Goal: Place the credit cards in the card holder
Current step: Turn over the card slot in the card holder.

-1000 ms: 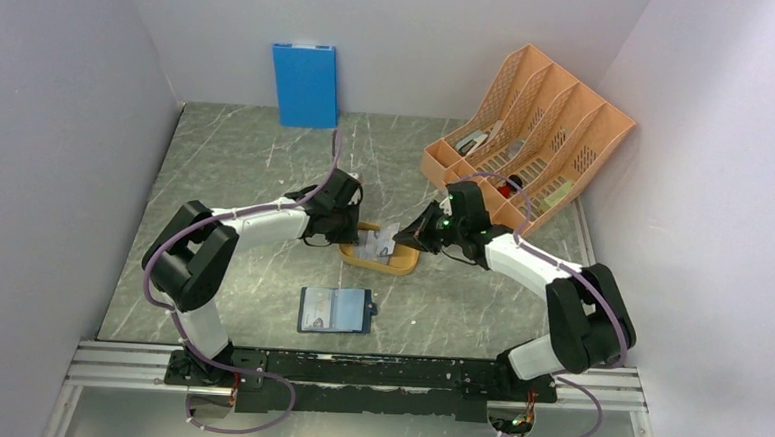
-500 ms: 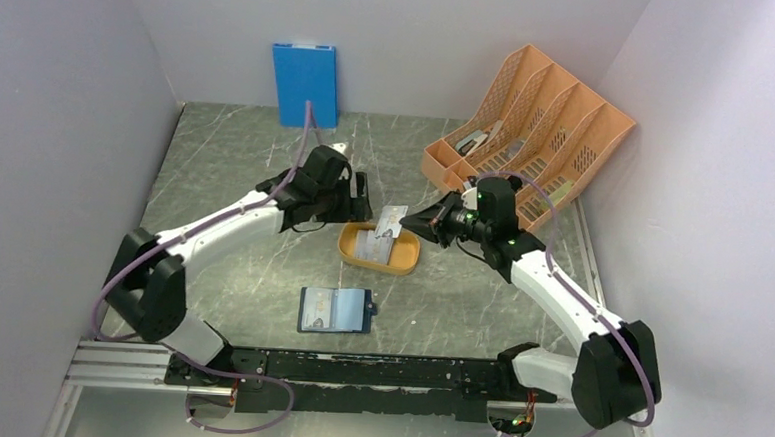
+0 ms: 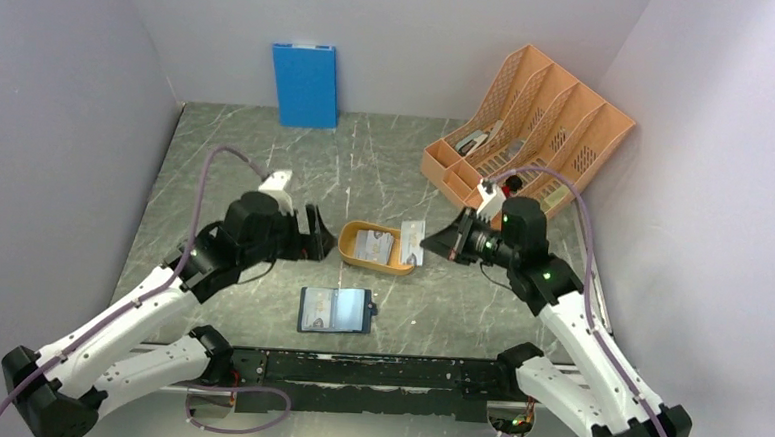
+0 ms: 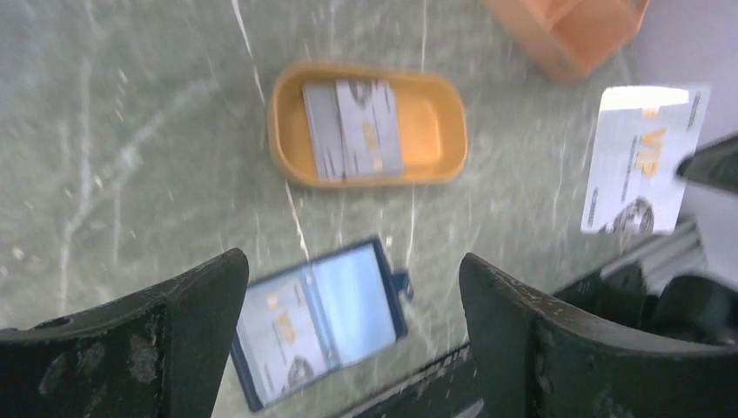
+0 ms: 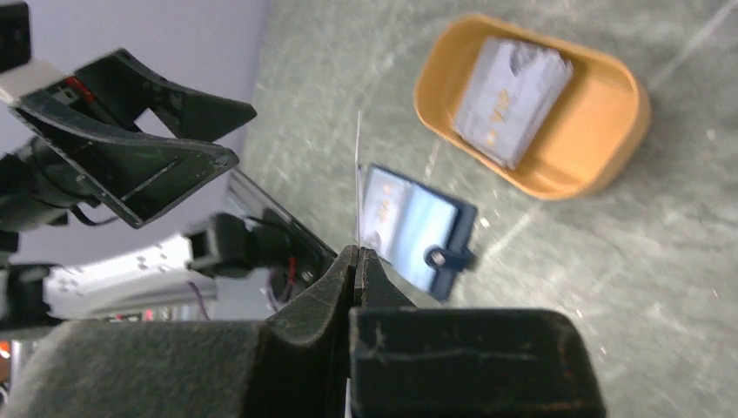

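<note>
Silver-grey and thin, one credit card hangs tilted in the air, pinched by your right gripper. Its fingers are pressed together on the card's right edge. The card hangs just off the right end of the orange tray, where the remaining cards lie stacked. Your left gripper hangs just left of the tray, fingers spread wide with nothing between them. The card holder lies open and flat on the table, nearer to you than the tray and between the two arms.

By the look of it, you are at the carrying step: one card is lifted and not yet in a pocket. Next, bring the right arm nearer and lower, over the holder. Tip the card until it lies almost flat, line its leading edge up with a pocket mouth, then slide it in. The holder looks light and loose, so it will probably skid under the push. Your free left gripper could press down on its far flap to pin it first.
</note>
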Controlling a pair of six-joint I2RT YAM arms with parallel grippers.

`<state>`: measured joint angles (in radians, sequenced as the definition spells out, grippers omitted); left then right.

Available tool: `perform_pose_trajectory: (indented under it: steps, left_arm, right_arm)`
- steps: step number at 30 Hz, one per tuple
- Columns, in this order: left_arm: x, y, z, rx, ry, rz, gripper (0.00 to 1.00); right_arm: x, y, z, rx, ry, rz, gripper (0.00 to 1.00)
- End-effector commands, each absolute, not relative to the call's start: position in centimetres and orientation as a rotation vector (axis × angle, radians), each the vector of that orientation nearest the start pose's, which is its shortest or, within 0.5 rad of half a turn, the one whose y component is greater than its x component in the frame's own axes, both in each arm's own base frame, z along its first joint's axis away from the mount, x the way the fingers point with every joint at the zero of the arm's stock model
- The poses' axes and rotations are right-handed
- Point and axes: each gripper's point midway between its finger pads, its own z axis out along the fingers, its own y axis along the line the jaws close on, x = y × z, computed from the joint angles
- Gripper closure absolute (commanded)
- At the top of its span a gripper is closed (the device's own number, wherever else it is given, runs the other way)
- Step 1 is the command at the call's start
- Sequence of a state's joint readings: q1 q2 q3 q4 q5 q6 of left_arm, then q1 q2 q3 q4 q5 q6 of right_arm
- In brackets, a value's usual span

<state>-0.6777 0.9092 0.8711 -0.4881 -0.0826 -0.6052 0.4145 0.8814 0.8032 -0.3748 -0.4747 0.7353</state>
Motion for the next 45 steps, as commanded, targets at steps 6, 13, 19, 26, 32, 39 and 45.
perform_pose_trajectory:
  steps: [6,13,19,26,32,39,45]
  left_arm:
    - [15.6,-22.8,12.5,0.197,2.389,-0.808,0.14]
    - [15.4,-24.1,10.2,0.232,2.445,-0.707,0.19]
    - [15.6,-25.6,9.4,0.245,2.444,-0.756,0.23]
    - [15.9,-26.2,7.3,0.332,2.493,-0.632,0.25]
    - [15.6,-26.0,5.5,0.373,2.524,-0.563,0.31]
    - [15.3,-25.7,3.2,0.388,2.568,-0.501,0.37]
    - [15.2,-26.1,2.9,0.391,2.572,-0.494,0.37]
  right_arm:
    - [15.8,22.9,14.9,-0.186,2.385,1.154,1.00]
    - [13.8,26.3,12.2,-0.283,2.465,1.170,1.00]
    - [13.0,27.4,10.0,-0.206,2.517,1.258,1.00]
    - [13.0,26.2,9.3,-0.165,2.523,1.188,1.00]
    - [12.1,26.4,9.7,-0.235,2.506,1.240,1.00]
    - [11.8,26.4,9.5,-0.236,2.504,1.246,1.00]
    - [11.6,26.5,9.3,-0.233,2.503,1.257,1.00]
